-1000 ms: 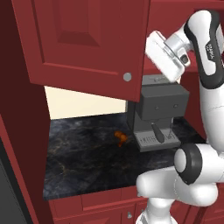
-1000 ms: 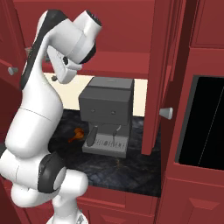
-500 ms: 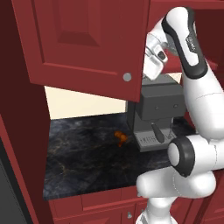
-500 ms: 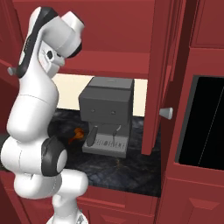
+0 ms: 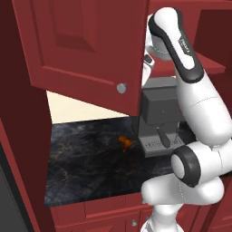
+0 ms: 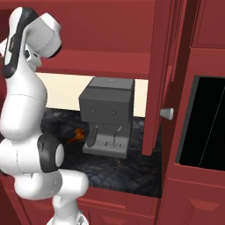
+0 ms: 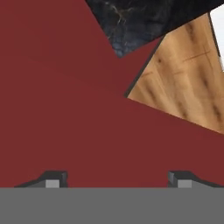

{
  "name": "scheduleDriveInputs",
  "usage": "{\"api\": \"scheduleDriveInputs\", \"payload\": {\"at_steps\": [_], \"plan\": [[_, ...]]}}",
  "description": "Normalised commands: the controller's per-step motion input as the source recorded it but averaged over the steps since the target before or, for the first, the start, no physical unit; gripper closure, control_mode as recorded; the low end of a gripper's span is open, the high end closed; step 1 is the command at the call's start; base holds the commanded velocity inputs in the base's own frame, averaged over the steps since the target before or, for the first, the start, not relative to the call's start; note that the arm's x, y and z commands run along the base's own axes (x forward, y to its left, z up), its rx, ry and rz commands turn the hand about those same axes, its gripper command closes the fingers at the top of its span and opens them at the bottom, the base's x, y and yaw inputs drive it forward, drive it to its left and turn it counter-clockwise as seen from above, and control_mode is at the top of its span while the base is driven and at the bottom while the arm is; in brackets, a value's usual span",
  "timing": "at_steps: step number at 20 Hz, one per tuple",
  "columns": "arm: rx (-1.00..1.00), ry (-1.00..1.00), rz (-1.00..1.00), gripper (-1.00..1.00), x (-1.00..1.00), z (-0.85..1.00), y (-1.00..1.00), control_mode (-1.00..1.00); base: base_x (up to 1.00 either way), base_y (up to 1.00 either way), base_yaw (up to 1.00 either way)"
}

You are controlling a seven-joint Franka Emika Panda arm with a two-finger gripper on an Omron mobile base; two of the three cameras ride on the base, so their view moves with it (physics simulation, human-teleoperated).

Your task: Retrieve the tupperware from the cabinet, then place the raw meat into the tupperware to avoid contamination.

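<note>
Red wood fills most of what the hand camera sees: the cabinet (image 7: 65, 96) sits right in front of the gripper (image 7: 114, 179), and both dark fingertips (image 7: 52, 179) stand far apart near the bottom corners with nothing between them, so the gripper is spread and empty. Past the red panel, that view catches a wedge of dark marbled surface (image 7: 140, 22) and a patch of light wood grain (image 7: 183, 83).

From the left base camera, the cabinet door (image 5: 86, 45) hangs open with its round silver knob (image 5: 121, 88) near the lower right corner of the door. White arm (image 5: 181, 54) reaches up behind that door's edge, hand tucked at shelf height. A red shelf (image 5: 213, 63) sticks out to the right of the arm.

Raw meat (image 5: 125, 141), small and orange-brown, lies on the dark surface (image 5: 86, 158) near its middle, just left of the grey coffee machine (image 5: 158, 118) and apart from it. The right base camera shows the same piece (image 6: 78, 134) just beside the machine's (image 6: 107, 114) lower left corner, clear of the arm. The machine stands toward the back of the surface under the cabinet. Another open door with a knob (image 6: 166, 114) stands right of it, and a black oven panel (image 6: 204, 123) lies further right.

Can't tell where the tub is.
</note>
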Motion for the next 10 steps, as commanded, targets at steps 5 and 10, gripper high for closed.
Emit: {"api": "scheduleDriveInputs", "payload": {"at_steps": [5, 10], "plan": [[-0.02, 0.05, 0.0, -1.0, -0.53, -0.05, 0.86, -1.0, 0.0, 0.0, 0.0], [-0.04, 0.07, -0.08, -1.0, -0.16, -0.16, 0.84, -1.0, 0.0, 0.0, 0.0]]}}
